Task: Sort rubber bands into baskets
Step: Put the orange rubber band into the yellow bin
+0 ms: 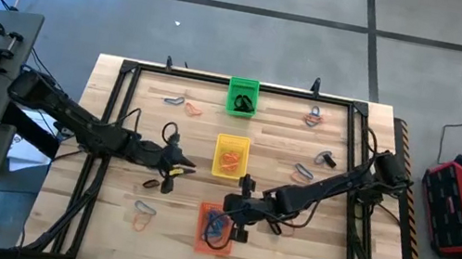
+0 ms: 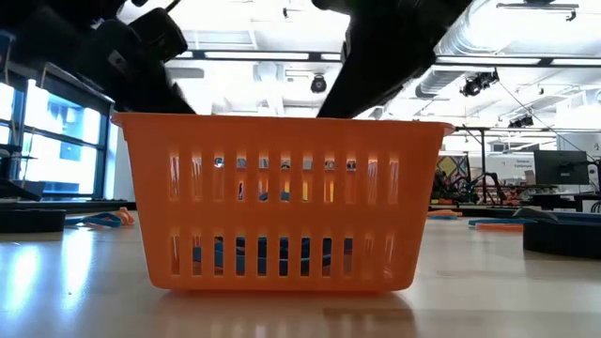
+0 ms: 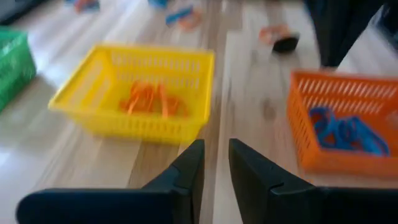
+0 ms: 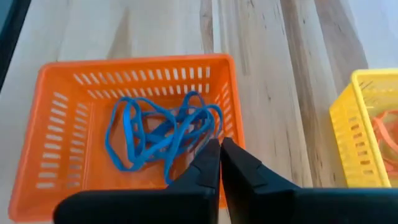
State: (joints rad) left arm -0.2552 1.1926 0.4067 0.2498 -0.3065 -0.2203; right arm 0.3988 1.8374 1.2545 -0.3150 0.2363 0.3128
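We see three baskets in a column down the table's middle: green basket (image 1: pixel 241 96) at the far edge, yellow basket (image 1: pixel 230 156) mid, orange basket (image 1: pixel 215 229) near the front. Bare wood shows btwn each pair, w/ a gap wide enough for fingers in the left wrist view.

Left gripper (image 1: pixel 177 170) sits just left of the yellow basket, blocking that side. Right gripper (image 1: pixel 238 214) hangs at the orange basket's right rim, arm slanting across the right-centre.

Loose rubber bands (image 1: pixel 142 214) dot both outer lanes; otherwise those lanes are open. Black frame rails (image 1: pixel 362 161) bound the table sides.
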